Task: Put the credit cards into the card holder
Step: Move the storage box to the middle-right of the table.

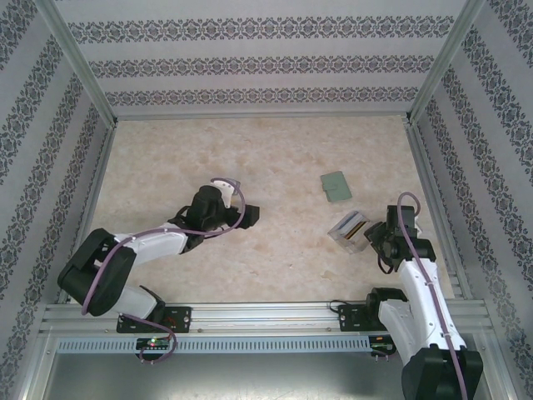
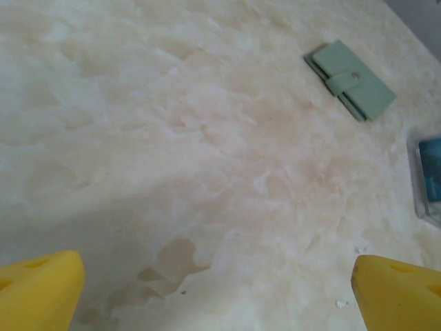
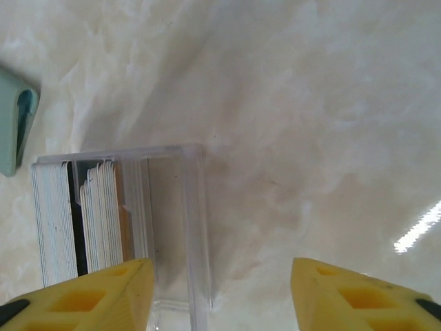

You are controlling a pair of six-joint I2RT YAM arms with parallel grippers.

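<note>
Nothing stowed: credit cards (image 3: 100,214) sitting in clear rack (image 3: 194,207), card holder (image 1: 336,185) lying closed; right gripper (image 3: 219,279), spread, hovering there; left gripper (image 2: 217,293) spread.

We log: left arm (image 1: 137,247) stretched from lower left to centre | left gripper (image 1: 244,215) jaws wide apart | right gripper (image 1: 371,237) centre-right, jaws parted, angled down.

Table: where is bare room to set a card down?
Free: the far strip of the table behind the wallet; the middle between the left gripper and the rack. Crowded: the right side, where wallet, rack and right gripper sit close.
</note>
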